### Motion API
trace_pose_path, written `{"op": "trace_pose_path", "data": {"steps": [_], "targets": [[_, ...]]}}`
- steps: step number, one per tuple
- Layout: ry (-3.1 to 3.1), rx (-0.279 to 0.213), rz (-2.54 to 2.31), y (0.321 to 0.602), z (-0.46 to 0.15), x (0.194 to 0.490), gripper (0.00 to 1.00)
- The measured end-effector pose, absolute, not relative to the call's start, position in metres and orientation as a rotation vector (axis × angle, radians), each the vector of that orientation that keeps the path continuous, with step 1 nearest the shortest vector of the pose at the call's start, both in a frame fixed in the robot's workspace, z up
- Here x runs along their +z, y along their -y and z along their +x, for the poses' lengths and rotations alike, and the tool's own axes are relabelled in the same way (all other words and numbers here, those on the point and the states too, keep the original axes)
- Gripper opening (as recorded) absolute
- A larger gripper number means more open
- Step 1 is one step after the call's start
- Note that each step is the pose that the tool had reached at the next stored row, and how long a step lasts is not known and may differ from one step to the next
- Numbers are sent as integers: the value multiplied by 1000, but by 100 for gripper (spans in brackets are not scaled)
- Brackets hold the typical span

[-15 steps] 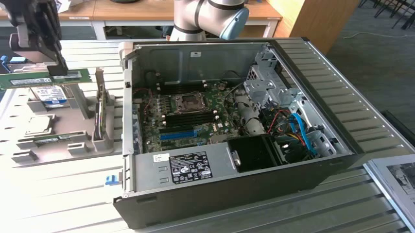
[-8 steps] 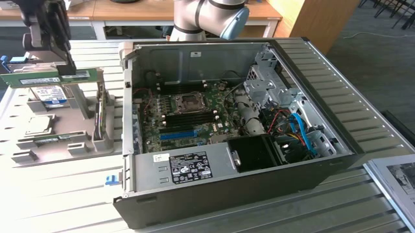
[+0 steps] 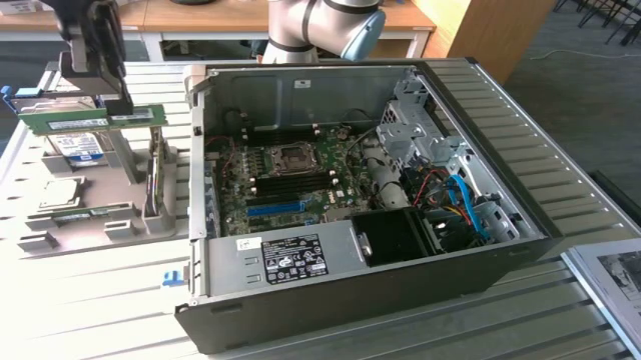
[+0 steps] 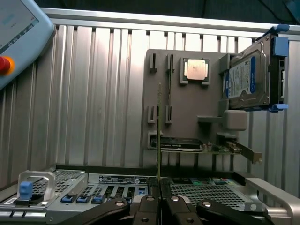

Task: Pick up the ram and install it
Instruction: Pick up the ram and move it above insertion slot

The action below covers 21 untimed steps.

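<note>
The ram is a long green stick, held level in the air above the grey parts holder at the exterior view's left. My gripper is shut on its end nearer the case. In the wrist view the ram shows edge-on as a thin strip rising from between my fingers. The open computer case lies on the table to the exterior view's right of the ram, with the motherboard and its dark memory slots facing up.
The holder also carries a hard drive, a processor and an expansion card. A blue slot, the power supply and coloured cables sit inside the case. A teach pendant lies on the ribbed table.
</note>
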State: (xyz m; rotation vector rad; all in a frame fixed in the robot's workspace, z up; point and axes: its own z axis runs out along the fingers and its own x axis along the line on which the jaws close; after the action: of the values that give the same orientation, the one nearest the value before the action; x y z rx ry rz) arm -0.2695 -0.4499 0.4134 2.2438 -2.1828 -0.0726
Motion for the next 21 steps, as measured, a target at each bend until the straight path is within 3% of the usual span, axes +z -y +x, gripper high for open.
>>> {"op": "trace_pose_path", "data": {"steps": [21], "targets": [[2183, -73, 2244, 450, -231, 413, 12]]}}
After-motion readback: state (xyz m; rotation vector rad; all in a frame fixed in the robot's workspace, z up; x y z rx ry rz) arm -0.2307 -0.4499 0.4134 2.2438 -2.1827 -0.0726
